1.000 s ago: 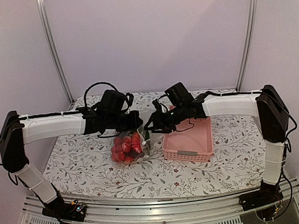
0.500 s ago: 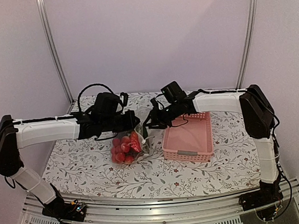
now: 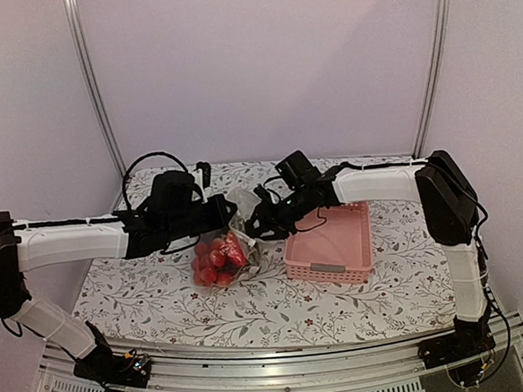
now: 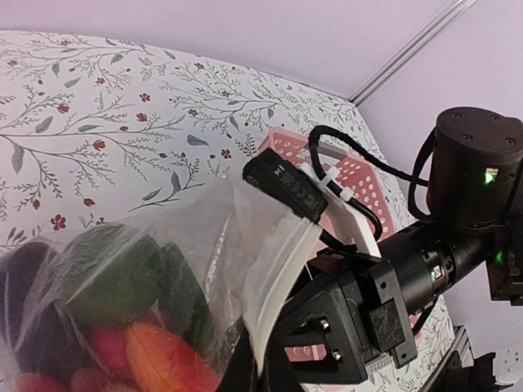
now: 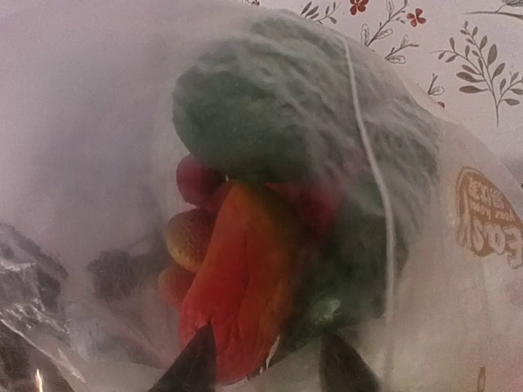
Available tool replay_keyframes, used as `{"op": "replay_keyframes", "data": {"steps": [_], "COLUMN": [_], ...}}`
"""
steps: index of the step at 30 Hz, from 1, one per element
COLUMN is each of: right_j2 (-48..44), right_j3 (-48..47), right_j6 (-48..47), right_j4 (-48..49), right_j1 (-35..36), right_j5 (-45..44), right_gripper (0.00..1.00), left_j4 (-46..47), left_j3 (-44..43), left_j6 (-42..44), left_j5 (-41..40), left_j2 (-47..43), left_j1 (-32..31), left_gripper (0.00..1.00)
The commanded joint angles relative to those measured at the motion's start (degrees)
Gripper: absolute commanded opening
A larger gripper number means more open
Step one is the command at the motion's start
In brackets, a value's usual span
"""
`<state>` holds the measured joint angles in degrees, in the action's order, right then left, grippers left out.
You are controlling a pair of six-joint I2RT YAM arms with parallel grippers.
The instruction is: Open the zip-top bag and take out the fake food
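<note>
clear plastic bag (image 3: 229, 239) of fake food (image 3: 214, 262) hangs at 9 o'clock of the basket (image 3: 331, 268), rim clamped in the left gripper (image 3: 231, 218). right gripper (image 3: 253, 225), jaws apart, should pinch one lip only, then pull toward 3 o'clock.

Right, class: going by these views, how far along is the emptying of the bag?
Done: left claw pinches the rim of the zip-top bag. In hand: right claw, open, is at the plastic. To do: all visible fake food sits inside; none is out.
</note>
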<state>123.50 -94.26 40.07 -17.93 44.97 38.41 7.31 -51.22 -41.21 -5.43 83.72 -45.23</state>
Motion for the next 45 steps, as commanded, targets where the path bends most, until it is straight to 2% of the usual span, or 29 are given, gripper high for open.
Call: {"op": "replay_keyframes", "data": {"steps": [1, 5, 13, 18, 20, 23, 28, 31, 34, 37, 41, 45], "right_j2": [-3.1, -2.9, -0.2, 3.0, 4.6, 7.7, 12.5, 12.7, 12.1, 8.8, 2.3, 1.5], "right_j3": [-0.1, -0.5, -1.6, -4.5, -6.6, -10.3, -15.9, -15.9, -15.4, -10.9, -5.1, -6.4], "right_j6": [0.9, 1.1, 3.8, 6.0, 6.6, 6.6, 3.8, 2.9, -0.3, -3.2, -4.2, -4.6], "right_j4": [-1.5, -2.6, -1.8, -0.6, -0.6, -0.6, -1.9, -2.3, -5.3, -5.8, -2.5, -1.7], "right_j1": [1.4, 2.7, 4.4, 4.6, 4.6, 4.6, 3.7, 2.4, 1.5, 0.8, 0.2, 0.1], "right_j5": [1.7, 1.0, 0.3, 1.0, 1.5, 2.1, 2.4, 3.7, 4.2, 2.9, -1.8, -0.7], "right_gripper": [0.42, 0.48, 0.5, 0.61, 0.62, 0.57, 0.41, 0.41, 0.48, 0.51, 0.51, 0.46], "left_j4": [3.0, 4.3, 7.9, 8.1, 8.4, 8.9, 8.4, 9.5, 8.3, 8.7, 9.3, 9.7], "left_j3": [1.4, 2.7, 5.9, 5.8, 6.1, 6.7, 6.8, 7.7, 7.9, 8.9, 10.6, 10.5], "left_j6": [-1.0, -1.1, -1.5, -1.4, -1.5, -1.9, -2.3, -3.6, -5.9, -7.2, -6.9, -6.4], "left_j5": [-2.9, -3.7, -4.7, -5.3, -6.1, -7.4, -10.5, -10.5, -7.3, -5.1, -5.6, -4.7], "left_j2": [-1.2, -1.4, -2.5, -2.0, -2.0, -1.9, -1.0, -1.2, -1.4, -2.6, -4.3, -4.2], "left_j1": [-1.1, -2.1, -3.1, -3.4, -3.4, -3.4, -3.2, -2.5, -0.2, 0.8, 0.7, 0.7], "left_gripper": [0.0, 0.0, 0.0, 0.0, 0.0, 0.0, 0.0, 0.0, 0.0, 0.0, 0.0, 0.0]}}
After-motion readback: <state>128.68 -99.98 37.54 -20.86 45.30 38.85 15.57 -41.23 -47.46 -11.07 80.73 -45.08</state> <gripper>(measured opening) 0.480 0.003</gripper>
